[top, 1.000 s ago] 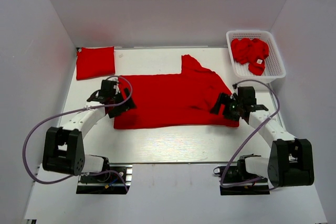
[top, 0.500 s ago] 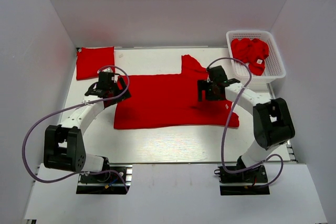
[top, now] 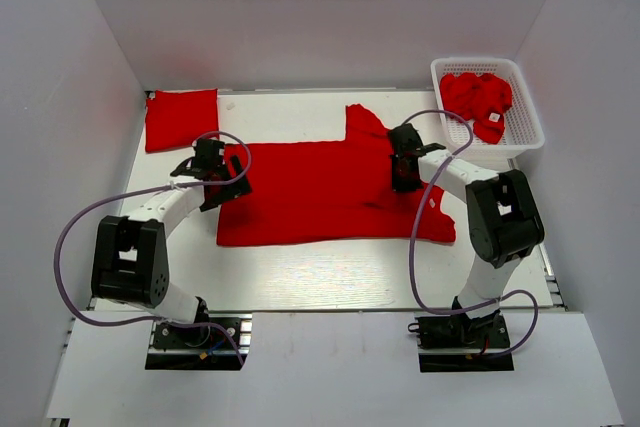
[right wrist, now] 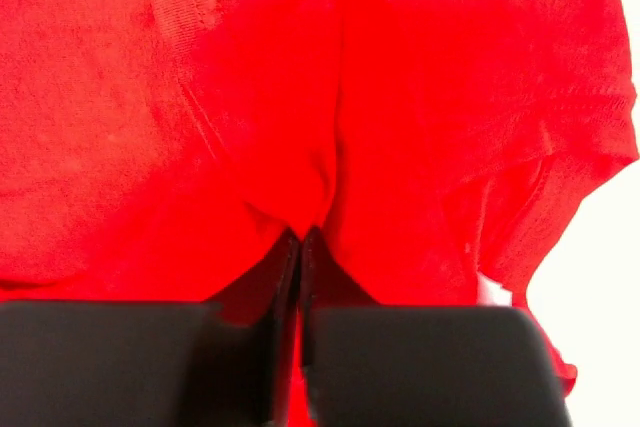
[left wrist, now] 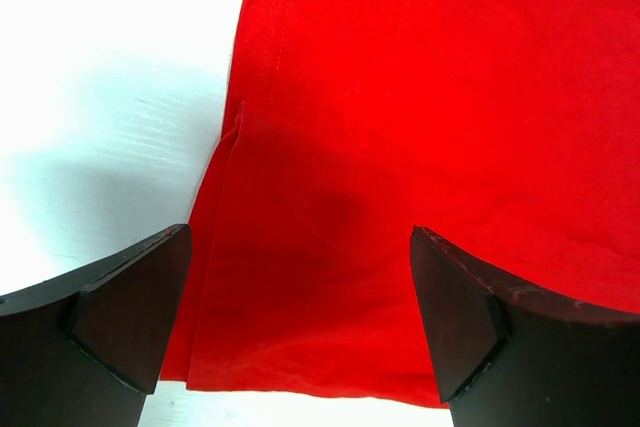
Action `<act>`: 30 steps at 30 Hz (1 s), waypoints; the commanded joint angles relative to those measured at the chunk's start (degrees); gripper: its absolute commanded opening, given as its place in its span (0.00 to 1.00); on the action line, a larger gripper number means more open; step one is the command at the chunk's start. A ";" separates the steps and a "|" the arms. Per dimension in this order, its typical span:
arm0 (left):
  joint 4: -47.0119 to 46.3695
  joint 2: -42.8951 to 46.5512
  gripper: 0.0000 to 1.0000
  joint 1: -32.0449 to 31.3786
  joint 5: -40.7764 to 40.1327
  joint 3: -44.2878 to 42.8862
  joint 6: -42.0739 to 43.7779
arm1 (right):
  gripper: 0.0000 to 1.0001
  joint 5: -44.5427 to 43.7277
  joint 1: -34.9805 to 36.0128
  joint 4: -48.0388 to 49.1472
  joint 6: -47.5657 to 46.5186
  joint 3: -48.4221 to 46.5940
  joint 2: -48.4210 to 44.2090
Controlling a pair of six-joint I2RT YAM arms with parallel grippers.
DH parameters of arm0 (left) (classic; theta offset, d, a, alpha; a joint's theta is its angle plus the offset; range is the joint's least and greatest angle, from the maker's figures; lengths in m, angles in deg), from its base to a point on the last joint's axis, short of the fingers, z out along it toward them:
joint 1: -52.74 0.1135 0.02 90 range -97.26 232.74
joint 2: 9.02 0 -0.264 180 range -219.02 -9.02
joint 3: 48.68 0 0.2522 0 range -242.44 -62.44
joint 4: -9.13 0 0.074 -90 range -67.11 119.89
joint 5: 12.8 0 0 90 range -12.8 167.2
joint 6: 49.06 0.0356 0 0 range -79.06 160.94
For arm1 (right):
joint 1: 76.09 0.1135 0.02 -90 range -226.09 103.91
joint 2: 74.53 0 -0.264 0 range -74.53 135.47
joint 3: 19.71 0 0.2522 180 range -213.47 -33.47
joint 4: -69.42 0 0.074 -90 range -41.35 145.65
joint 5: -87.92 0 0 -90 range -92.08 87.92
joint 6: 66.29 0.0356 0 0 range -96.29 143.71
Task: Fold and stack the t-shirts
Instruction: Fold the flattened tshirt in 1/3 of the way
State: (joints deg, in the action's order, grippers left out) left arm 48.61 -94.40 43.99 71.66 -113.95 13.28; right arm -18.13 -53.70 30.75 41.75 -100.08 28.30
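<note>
Currently, I take the spread t-shirt [top: 320, 192] as the reference item. It lies flat on the table [top: 330, 272], with its hem toward the left arm and one sleeve [top: 362, 122] pointing to the far side.

The left pincer [left wrist: 300, 287] is positioned at the hem end of the spread t-shirt and is released, with its two dark fingers [left wrist: 120, 317] set wide apart. One finger sits where the hem meets bare table, the other over red cloth. I cannot tell whether either finger touches the fabric.

The right pincer [right wrist: 301, 247] is at the opposite end of the spread t-shirt, just nearer than the far sleeve. It is clenched on a raised ridge of the cloth, and only a thin fold separates the closed fingers.

A folded t-shirt [top: 182, 119] lies beyond the far left corner of the spread t-shirt, apart from it. A white mesh basket [top: 527, 117] stands beyond the far right corner and holds crumpled t-shirts [top: 476, 97].
</note>
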 commanded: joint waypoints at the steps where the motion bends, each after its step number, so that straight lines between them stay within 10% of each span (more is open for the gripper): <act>1: -0.84 -0.13 1.00 0.14 0.87 -1.93 0.50 | 0.00 -0.75 0.55 0.38 1.21 -1.33 -2.10; 19: -0.84 -2.42 1.00 0.14 3.60 -2.46 1.56 | 0.00 14.91 -0.33 10.31 19.47 -5.55 1.32; 30: -1.37 -4.09 1.00 0.14 9.94 -2.46 2.61 | 0.20 29.58 -3.58 33.39 39.57 -4.86 9.76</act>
State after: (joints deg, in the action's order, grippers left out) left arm 48.00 -98.97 43.99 79.13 -114.69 15.03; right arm 6.17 -56.38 50.86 71.30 -104.71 37.21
